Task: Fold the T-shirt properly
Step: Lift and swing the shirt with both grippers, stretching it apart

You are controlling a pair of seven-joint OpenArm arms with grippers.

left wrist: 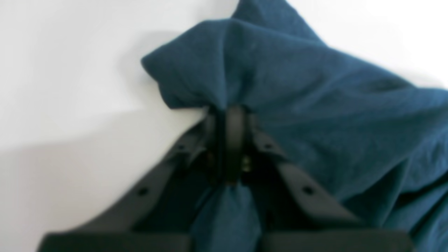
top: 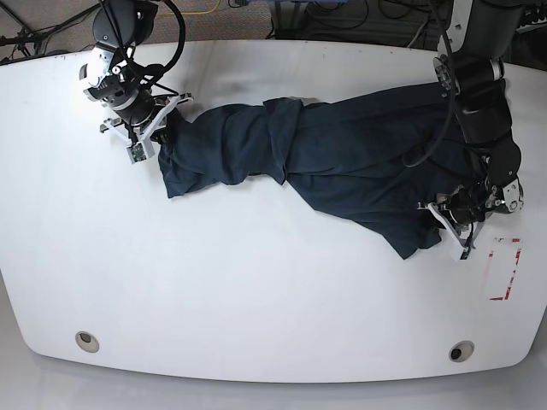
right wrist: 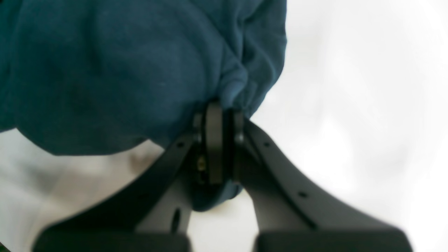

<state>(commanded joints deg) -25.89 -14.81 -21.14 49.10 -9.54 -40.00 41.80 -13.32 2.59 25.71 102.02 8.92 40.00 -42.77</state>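
So your T-shirt (top: 342, 162) is stretched out in a long rumpled band across the far half of the white surface (top: 256, 290), running from the base view's upper left down toward its right side. It's bunched and wrinkly, with a thicker fold around the middle.

Your right pincer (right wrist: 218, 115) is pressed together on a gathered wad of the navy fabric at the band's upper-left end; the wrist view shows cloth squeezed between the tips and a bit poking out below them. Your left pincer (left wrist: 232, 112) is doing the same at the other end, pinching a bunch of fabric near the lower right edge of the shirt, with some cloth trailing back between the black arms of the pincer.

There's a red-marked rectangle (top: 504, 269) on the surface just beside your left pincer, and two round holes (top: 85, 341) near the front edge.
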